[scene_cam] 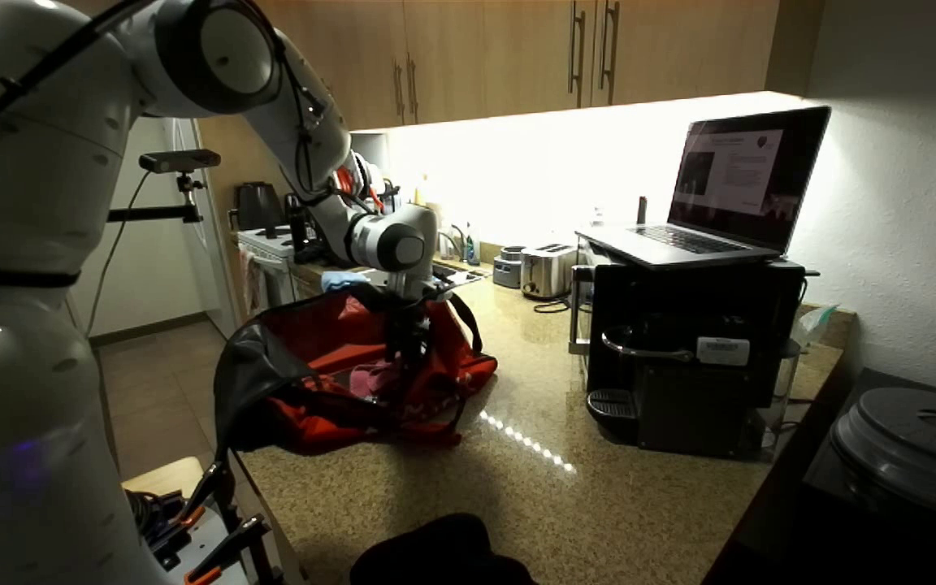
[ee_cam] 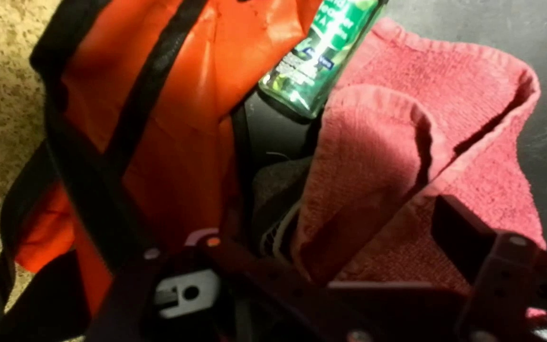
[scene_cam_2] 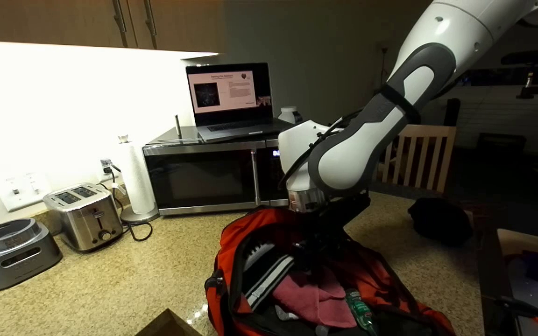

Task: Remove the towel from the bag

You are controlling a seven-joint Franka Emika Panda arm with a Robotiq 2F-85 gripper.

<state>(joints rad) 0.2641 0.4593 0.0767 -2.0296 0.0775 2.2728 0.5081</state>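
The pink towel lies folded inside the open red and black bag. The towel also shows in both exterior views, within the bag on the counter. My gripper points down inside the bag mouth, just over the towel; it also shows in both exterior views. The jaws are apart, with towel cloth visible between them. The right-hand finger in the wrist view lies over the towel; the left-hand fingertip is dark and hard to make out. Contact cannot be told.
A green-labelled bottle lies beside the towel in the bag. A black and white striped item is there too. A microwave bearing a laptop, a coffee machine, a toaster and a black object stand around.
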